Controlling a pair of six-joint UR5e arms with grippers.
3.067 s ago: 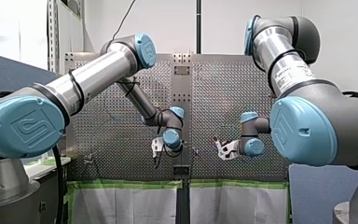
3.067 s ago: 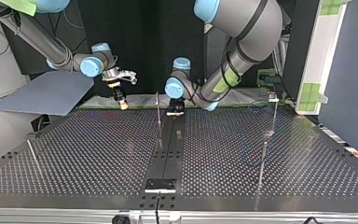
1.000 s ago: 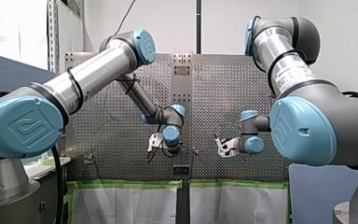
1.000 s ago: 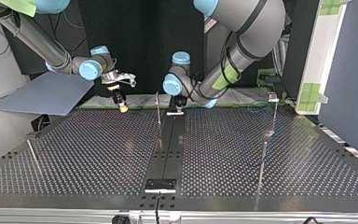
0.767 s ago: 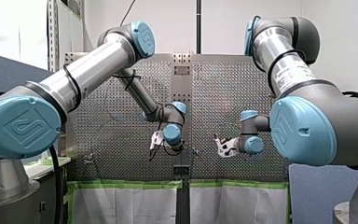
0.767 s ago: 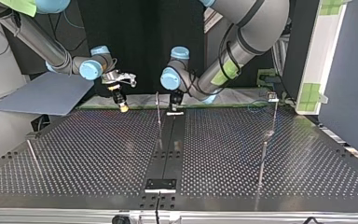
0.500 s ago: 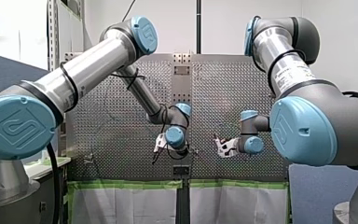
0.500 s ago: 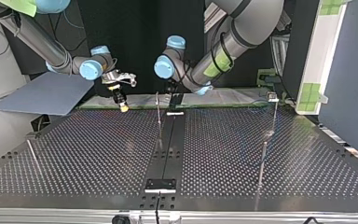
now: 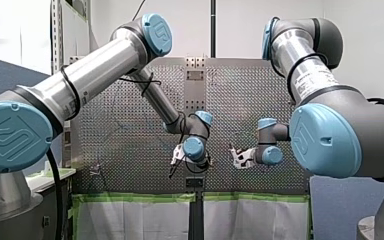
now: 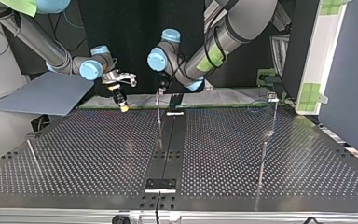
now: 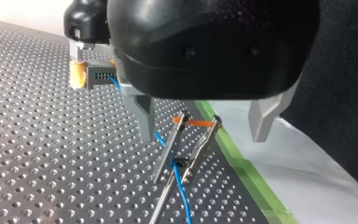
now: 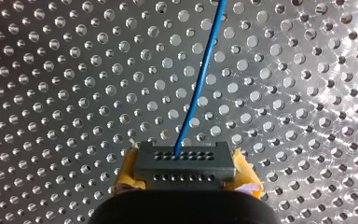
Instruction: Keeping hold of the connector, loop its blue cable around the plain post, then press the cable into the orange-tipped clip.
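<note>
In the right wrist view my right gripper [image 12: 185, 184] is shut on the dark connector [image 12: 185, 163], which sits between its yellow pads. The blue cable [image 12: 200, 79] leaves the connector over the perforated plate. In the left wrist view my left gripper [image 11: 203, 138] is open and straddles the orange-tipped clip [image 11: 195, 123]. The blue cable [image 11: 181, 184] passes between the clip's two metal arms lower down. My right gripper [image 11: 89, 70] with the connector [image 11: 100, 73] shows just beyond. In the top view my left gripper [image 10: 161, 88] hovers over the clip [image 10: 157, 100], and my right gripper [image 10: 121, 103] stands beside it.
Thin metal posts stand at the top view's left [image 10: 32, 156] and right [image 10: 264, 156], with another topped post [image 10: 273, 105] further back. A black strip [image 10: 168, 149] runs down the table's middle. Green tape and white sheet [image 11: 279, 168] edge the plate behind the clip.
My left arm has swung from over the black middle strip toward the top view's left, and its open gripper now stands over the clip. My right gripper has kept its place with the connector.
</note>
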